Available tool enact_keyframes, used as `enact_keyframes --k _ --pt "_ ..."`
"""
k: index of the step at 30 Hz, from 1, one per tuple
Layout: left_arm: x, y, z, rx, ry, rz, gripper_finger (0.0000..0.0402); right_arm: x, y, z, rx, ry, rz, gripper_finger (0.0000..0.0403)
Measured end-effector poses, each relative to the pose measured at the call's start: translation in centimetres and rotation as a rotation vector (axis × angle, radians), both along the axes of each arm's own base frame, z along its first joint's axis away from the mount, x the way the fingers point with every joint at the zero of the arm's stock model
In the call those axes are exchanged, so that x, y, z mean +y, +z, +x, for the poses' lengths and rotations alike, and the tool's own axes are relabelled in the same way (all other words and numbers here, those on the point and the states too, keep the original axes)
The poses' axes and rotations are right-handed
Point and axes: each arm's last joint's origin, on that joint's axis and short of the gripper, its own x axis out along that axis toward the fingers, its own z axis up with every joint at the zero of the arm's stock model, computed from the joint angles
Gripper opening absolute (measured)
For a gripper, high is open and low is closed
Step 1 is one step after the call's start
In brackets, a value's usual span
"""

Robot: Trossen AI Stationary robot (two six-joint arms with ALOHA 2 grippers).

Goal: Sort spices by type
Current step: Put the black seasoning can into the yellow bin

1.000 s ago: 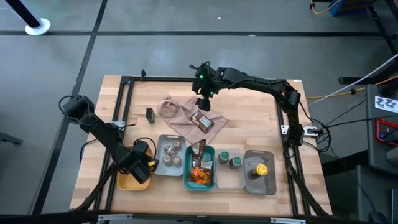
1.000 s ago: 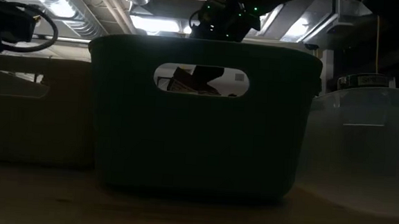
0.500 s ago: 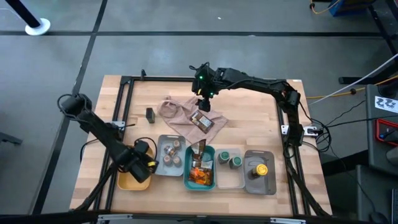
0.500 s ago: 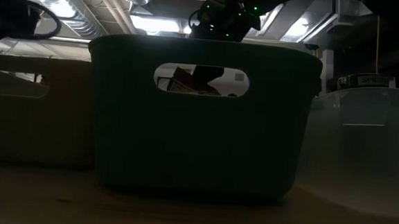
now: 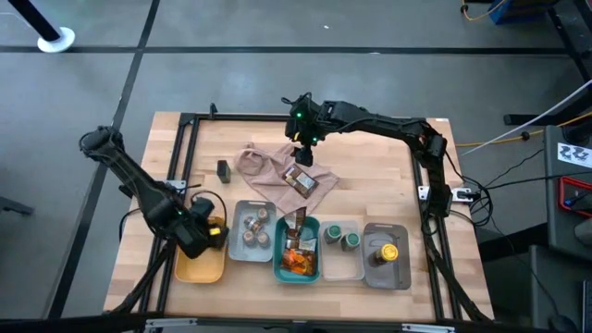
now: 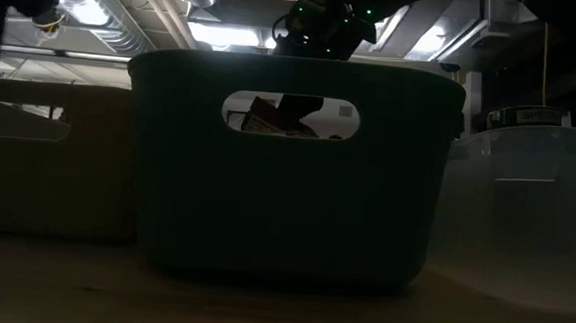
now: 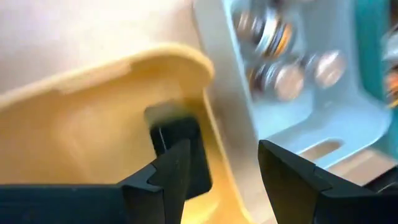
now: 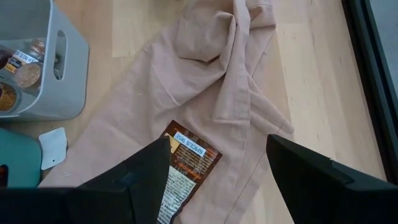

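Left tool (image 7: 217, 168): fingers apart, empty, over yellow tray (image 5: 199, 268); black block (image 7: 180, 152) lies inside.
Right tool (image 8: 217, 168): fingers wide, empty, above packet (image 8: 183, 168) on cloth (image 8: 211, 81).

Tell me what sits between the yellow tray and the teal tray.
The grey tray with tan-lidded jars sits between the yellow tray and teal tray, per the high view.
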Motion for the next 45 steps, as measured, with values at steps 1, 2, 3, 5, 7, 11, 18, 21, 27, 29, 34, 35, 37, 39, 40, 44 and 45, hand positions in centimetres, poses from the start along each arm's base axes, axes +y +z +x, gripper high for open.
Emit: enact_keyframes --k 1,2,3,5,7,11,18,21,27,29,34,35,37,39,40,44,45 --pt "0.4 0.3 -0.3 -0.023 0.012 0.016 0.0173 0.0 0.0 0.0 0.000 0.000 0.000 0.0264" --pt "0.8 0.7 -0.5 -0.049 0.025 0.038 0.0173 0.0 0.0 0.0 0.000 0.000 0.000 0.0264" --pt "1.2 1.0 -0.8 -0.073 0.039 0.064 0.0173 0.0 0.0 0.0 0.000 0.000 0.000 0.0264" --pt "2.1 1.5 -1.1 -0.115 0.076 0.122 0.0173 0.0 0.0 0.0 0.000 0.001 0.000 0.0264" --pt "3.2 1.9 -1.4 -0.143 0.122 0.189 0.0173 0.0 0.0 0.0 0.000 0.001 0.000 0.0264" --pt "5.4 2.1 -1.5 -0.152 0.231 0.349 0.0173 0.0 0.0 0.0 0.000 0.001 -0.001 0.0264" --pt "8.7 1.2 -0.5 -0.055 0.369 0.487 0.0173 0.0 0.0 0.0 -0.001 0.001 -0.001 0.0264" --pt "9.9 0.2 -0.2 -0.021 0.427 0.482 0.0173 0.0 0.0 0.0 -0.001 0.001 -0.001 0.0264" --pt "11.8 -1.0 0.6 0.018 0.445 0.479 0.0173 0.0 0.0 0.0 -0.002 0.002 -0.002 0.0264" --pt "12.4 -1.3 1.0 0.007 0.433 0.489 0.0173 0.0 0.0 0.0 -0.002 0.003 -0.003 0.0264" --pt "13.8 -1.6 1.2 0.031 0.442 0.508 0.0173 0.0 0.0 0.0 -0.002 0.003 -0.003 0.0264" --pt "14.0 -1.6 1.1 0.041 0.455 0.510 0.0173 0.0 0.0 0.0 -0.002 0.003 -0.003 0.0264" --pt "14.5 -1.8 1.1 0.053 0.473 0.513 0.0173 0.0 0.0 0.0 -0.002 0.003 -0.003 0.0264" --pt "14.8 -2.0 1.0 0.067 0.471 0.511 0.0173 0.0 0.0 0.0 -0.002 0.003 -0.004 0.0264" --pt "14.9 -2.2 1.0 0.071 0.464 0.503 0.0173 0.0 0.0 0.0 -0.002 0.004 -0.004 0.0264" --pt "15.3 -3.1 1.2 0.057 0.449 0.483 0.0173 0.0 0.0 0.0 -0.003 0.016 -0.013 0.0264" --pt "15.4 -3.3 1.3 0.053 0.452 0.482 0.0173 0.0 0.0 0.0 -0.003 0.019 -0.015 0.0264"
